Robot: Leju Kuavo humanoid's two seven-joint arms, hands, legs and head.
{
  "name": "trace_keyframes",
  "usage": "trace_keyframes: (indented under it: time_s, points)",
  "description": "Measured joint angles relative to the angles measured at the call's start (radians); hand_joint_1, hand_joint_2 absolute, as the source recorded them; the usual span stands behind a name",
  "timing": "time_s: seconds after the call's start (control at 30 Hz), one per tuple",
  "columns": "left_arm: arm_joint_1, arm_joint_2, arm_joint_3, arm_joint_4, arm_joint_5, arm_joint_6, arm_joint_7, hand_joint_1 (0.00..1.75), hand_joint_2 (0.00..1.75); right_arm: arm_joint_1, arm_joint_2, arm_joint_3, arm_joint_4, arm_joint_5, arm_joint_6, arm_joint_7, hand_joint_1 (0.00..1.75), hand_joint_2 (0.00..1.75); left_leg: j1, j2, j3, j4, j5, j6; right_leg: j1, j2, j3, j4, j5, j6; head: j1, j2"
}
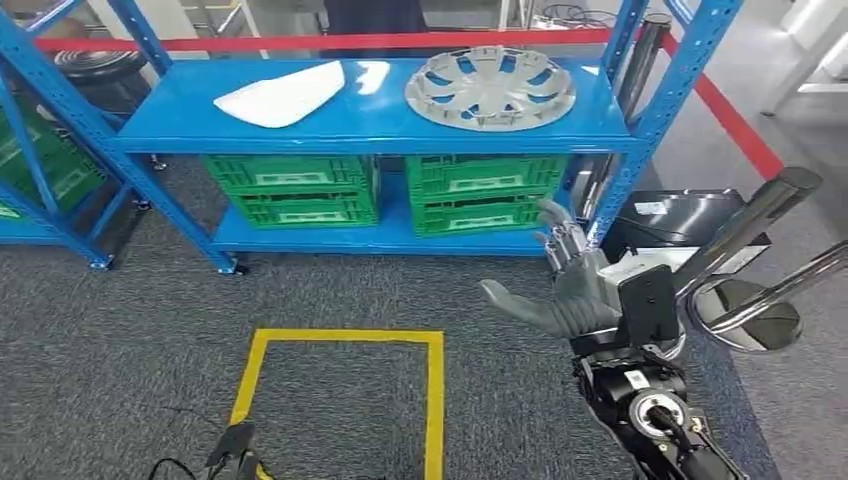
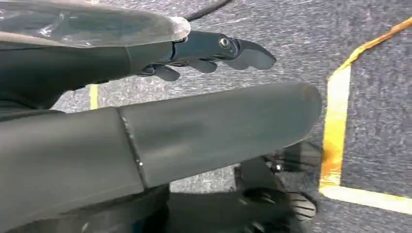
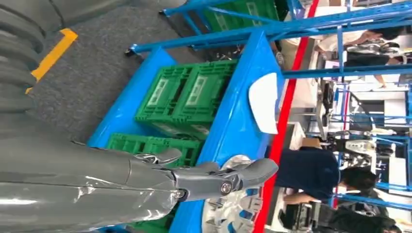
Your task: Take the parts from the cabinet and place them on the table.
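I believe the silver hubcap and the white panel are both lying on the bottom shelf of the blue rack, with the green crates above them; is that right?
Not quite. In the head view the silver hubcap and the white panel lie on the upper shelf of the blue rack, and the green crates sit on the shelf below them.

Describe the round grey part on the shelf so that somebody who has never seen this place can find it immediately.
Find the blue metal rack on the grey carpet, with green crates on its bottom level. On the shelf above them, toward the right end, lies the wheel cover. It is a round silver-grey disc with spokes and cut-outs, unlike the plain white curved panel to its left.
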Motion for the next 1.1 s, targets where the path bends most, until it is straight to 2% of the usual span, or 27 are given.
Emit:
trace_keyframes:
  time_s: [0.03,0.07,0.13,0.17,0.2,0.23,0.27,0.33,0.37,0.4,0.43,0.47,0.5,0.53,0.57,0.67,0.7,0.73,0.77,0.83,0.87,0.9,0.93,0.97,1.03,1.07,1.1]
  points:
    - [0.0,-0.002,0.0,0.0,0.0,0.0,0.0,0.0,0.0,-0.001,0.0,0.0,0.0,0.0,0.0,0.0,0.0,1.75,0.002,0.002,0.033,-0.079,0.014,0.001,0.002,0.0,0.002,0.0,-0.005,0.007,-0.004,0.0]
    - [-0.002,-0.001,0.0,0.0,0.0,0.0,0.0,0.0,0.0,-0.001,0.0,0.0,0.0,0.0,0.0,0.0,0.0,1.75,-0.005,-0.002,0.035,-0.082,0.013,0.008,0.008,0.004,0.001,0.004,-0.01,0.014,-0.01,0.0]
    - [-0.002,-0.002,0.0,0.0,0.0,-0.001,0.0,0.0,0.0,-0.001,0.0,0.001,0.0,0.0,0.001,0.0,0.0,1.75,-0.007,-0.002,0.032,-0.078,0.006,0.022,0.008,0.004,0.001,0.001,-0.013,0.023,0.007,0.0]
    - [-0.002,-0.002,0.0,0.0,0.0,-0.001,0.0,0.0,0.0,-0.001,0.0,0.001,0.0,0.0,0.001,0.0,0.0,1.75,-0.011,-0.003,0.033,-0.077,0.004,0.03,0.004,0.003,0.004,-0.001,-0.016,0.03,0.008,0.0]
    - [-0.003,-0.002,0.0,0.0,0.0,-0.001,0.0,0.0,0.0,-0.001,0.0,0.001,-0.001,0.0,0.001,0.0,0.0,1.75,-0.006,-0.003,0.04,-0.084,0.006,0.039,0.004,0.003,0.006,0.0,-0.022,0.037,0.006,0.0]
    - [-0.002,-0.001,0.0,0.0,0.001,-0.001,0.0,0.0,0.0,-0.001,0.0,0.001,-0.001,0.0,0.001,0.0,0.0,1.75,-0.005,-0.002,0.047,-0.088,0.004,0.046,0.001,0.0,0.001,0.031,-0.038,0.041,0.01,0.0]
    - [-0.002,0.0,0.0,0.0,0.001,-0.001,0.0,0.0,0.0,-0.004,0.0,0.001,-0.001,0.0,0.001,-0.001,0.0,1.75,-0.005,-0.001,0.05,-0.088,0.001,0.051,0.001,-0.002,-0.031,0.097,-0.074,0.043,0.019,0.0]
    - [-0.002,-0.001,0.0,0.0,0.001,-0.001,0.0,0.0,0.0,0.0,0.0,0.001,-0.001,0.0,0.0,0.0,0.0,1.75,-0.008,-0.001,0.056,-0.088,-0.005,0.057,0.001,-0.002,-0.129,0.282,-0.149,0.046,0.026,0.0]
    - [-0.001,-0.001,0.0,0.0,0.001,-0.001,0.0,0.0,0.0,0.002,0.0,0.001,0.0,0.0,0.001,0.0,0.0,1.75,-0.01,-0.001,0.059,-0.088,-0.009,0.058,0.001,-0.002,-0.17,0.348,-0.162,0.046,0.026,0.0]
    - [0.0,-0.001,0.0,0.0,0.001,-0.001,0.0,0.0,0.0,0.003,0.0,0.001,0.0,0.0,0.0,0.0,0.0,1.75,-0.01,-0.002,0.064,-0.088,-0.013,0.058,0.001,-0.002,-0.186,0.359,-0.149,0.045,0.027,0.0]
    - [0.001,-0.001,0.0,0.0,0.001,-0.001,0.0,0.0,0.0,0.003,0.0,0.001,0.0,0.0,0.0,0.0,0.0,1.75,-0.011,-0.003,0.073,-0.088,-0.018,0.057,0.001,-0.002,-0.173,0.314,-0.105,0.042,0.029,0.0]
    - [0.001,-0.001,0.0,0.0,0.001,-0.001,0.0,0.0,0.0,0.003,0.0,0.001,0.0,0.0,0.001,0.0,0.0,1.75,-0.011,-0.005,0.083,-0.088,-0.024,0.056,0.002,-0.002,-0.14,0.234,-0.051,0.038,0.031,0.0]
    - [0.001,-0.001,0.0,0.0,0.001,-0.001,0.0,0.0,0.0,0.002,0.0,0.001,0.0,0.0,0.001,0.0,0.0,1.75,-0.011,-0.007,0.095,-0.088,-0.031,0.053,0.002,-0.002,-0.094,0.126,0.009,0.032,0.032,0.0]
    - [0.001,-0.002,0.0,0.0,0.001,-0.001,-0.001,0.0,0.0,0.002,0.0,0.001,0.0,0.0,0.001,-0.001,0.0,1.75,-0.012,-0.007,0.104,-0.089,-0.038,0.05,0.005,-0.002,-0.06,0.039,0.048,0.024,0.034,0.0]
    - [0.0,-0.003,0.0,0.0,0.001,-0.001,-0.002,0.0,0.0,0.002,0.0,0.001,0.001,-0.001,0.0,-0.001,0.0,1.75,-0.018,-0.007,0.104,-0.086,-0.043,0.043,0.014,-0.003,-0.049,0.024,0.03,0.02,0.032,0.0]
    - [-0.002,-0.003,-0.001,0.0,0.001,-0.001,-0.002,0.0,0.0,0.002,0.0,0.001,0.0,-0.001,0.0,-0.002,0.0,1.75,-0.01,-0.007,0.107,-0.095,-0.045,0.029,0.019,0.002,-0.05,0.019,0.027,0.009,0.034,0.0]
    - [-0.004,-0.003,-0.001,0.0,0.001,-0.001,-0.002,0.0,0.0,0.002,0.0,0.001,-0.001,-0.001,0.0,-0.003,0.0,1.75,-0.016,-0.006,0.112,-0.097,-0.05,0.021,0.009,0.004,-0.041,0.007,0.03,0.004,0.032,0.0]
    - [-0.003,-0.001,-0.001,0.0,0.001,-0.001,-0.003,0.0,0.0,0.002,0.0,0.001,-0.002,-0.001,0.0,-0.003,0.0,1.75,-0.011,-0.006,0.111,-0.081,-0.059,0.019,0.005,0.004,-0.029,-0.001,0.031,0.002,0.033,0.0]
    - [-0.005,-0.002,-0.001,0.0,0.001,-0.001,-0.003,0.0,0.0,0.0,0.0,0.001,-0.003,-0.001,0.0,-0.004,0.0,1.75,-0.012,-0.004,0.083,-0.022,-0.088,0.014,0.003,0.001,-0.023,-0.004,0.028,-0.004,0.027,0.0]
    - [-0.004,-0.002,-0.001,0.0,0.001,-0.001,-0.003,0.0,0.0,0.001,0.0,0.001,-0.003,-0.001,0.0,-0.003,0.0,1.75,-0.008,-0.003,-0.026,0.168,-0.162,0.006,0.003,-0.002,-0.018,-0.004,0.022,-0.01,0.013,0.0]
    - [-0.001,-0.002,-0.001,0.0,0.001,-0.001,-0.003,0.0,0.0,0.001,0.0,0.001,-0.003,-0.001,0.0,-0.003,0.0,1.75,-0.007,-0.003,-0.077,0.246,-0.18,0.003,0.003,-0.002,-0.016,-0.004,0.018,-0.011,0.012,0.0]
    - [0.001,-0.002,-0.001,0.0,0.001,-0.001,-0.003,0.0,0.0,0.002,0.0,0.002,-0.003,-0.001,0.0,-0.003,0.0,1.75,-0.006,-0.003,-0.105,0.272,-0.172,0.001,0.003,-0.001,-0.012,-0.004,0.014,-0.011,0.009,0.0]
    - [0.002,-0.002,-0.001,0.0,0.001,-0.001,-0.003,0.0,0.0,0.003,0.0,0.002,-0.003,-0.001,0.0,-0.003,0.0,1.75,-0.005,-0.003,-0.106,0.246,-0.138,0.001,0.003,0.0,-0.006,-0.004,0.009,-0.009,0.005,0.0]
    - [0.002,0.0,-0.001,0.0,0.001,-0.001,-0.003,0.0,0.0,0.003,0.0,0.002,-0.003,-0.001,0.0,-0.003,0.0,1.75,-0.004,-0.002,-0.081,0.171,-0.083,0.001,0.001,0.002,0.002,-0.004,0.004,-0.007,0.002,0.0]
    - [0.001,0.0,-0.001,0.0,0.001,-0.001,-0.003,0.0,0.0,0.003,0.0,0.002,-0.003,-0.001,0.001,-0.003,0.0,1.75,-0.004,0.0,0.004,-0.035,0.028,0.004,-0.001,0.002,0.02,-0.004,-0.011,0.002,-0.003,0.0]
    - [0.001,0.0,-0.001,0.0,0.001,-0.001,-0.003,0.0,0.0,0.002,0.0,0.002,-0.003,-0.001,0.001,-0.003,0.0,1.75,-0.008,0.001,0.022,-0.081,0.027,0.007,0.008,0.003,0.021,0.0,-0.019,0.009,-0.009,0.0]
    - [-0.001,0.0,-0.001,0.0,0.001,-0.001,-0.003,0.0,0.0,0.002,0.0,0.002,-0.003,-0.001,0.0,-0.003,0.0,1.75,-0.009,-0.001,0.023,-0.081,0.024,0.018,0.008,0.006,0.02,-0.001,-0.025,0.014,-0.008,0.0]
